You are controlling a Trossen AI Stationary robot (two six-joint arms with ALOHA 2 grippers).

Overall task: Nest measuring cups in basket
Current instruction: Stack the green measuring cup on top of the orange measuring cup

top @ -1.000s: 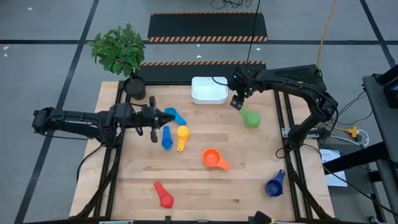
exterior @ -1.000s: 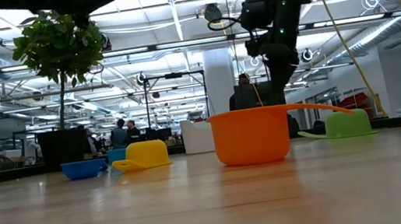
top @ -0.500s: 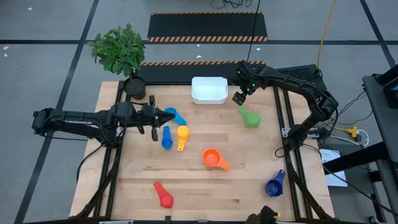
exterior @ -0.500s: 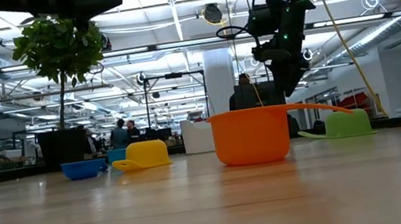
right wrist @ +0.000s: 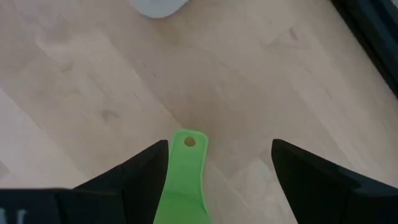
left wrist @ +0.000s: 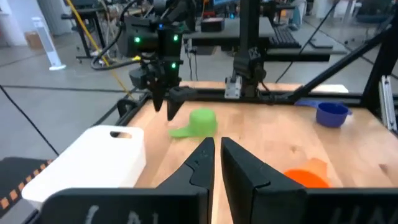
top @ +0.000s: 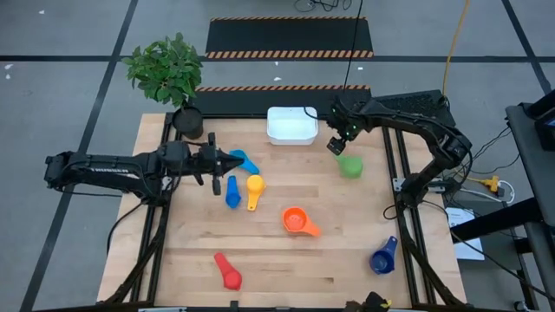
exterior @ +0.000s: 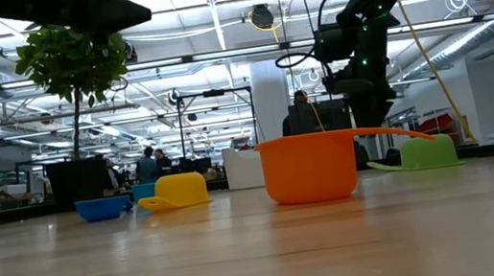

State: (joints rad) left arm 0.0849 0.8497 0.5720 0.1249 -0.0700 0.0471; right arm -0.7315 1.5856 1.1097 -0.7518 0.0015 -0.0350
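High view: down at a slant, far, whole tabletop (top: 347, 260) in frame. Low view: at tabletop level, facing across to the room behind, orange cup (exterior: 311, 166) closest. Left wrist view: looks across past its own claw (left wrist: 216, 163) toward green cup (left wrist: 200, 122) and basket (left wrist: 93, 163). Right wrist view: close, pointing down on the green cup's handle. All four share the green cup.

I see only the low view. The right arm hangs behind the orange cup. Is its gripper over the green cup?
Observer: Yes. In the right wrist view the green cup shows its handle between the open fingers of the right gripper, not touched.
Operator: Where is the basket?
Observer: In the high view the basket sits at the table's far edge, beside that gripper.
Operator: And the left gripper?
Observer: Shut, empty, above the light blue cup.
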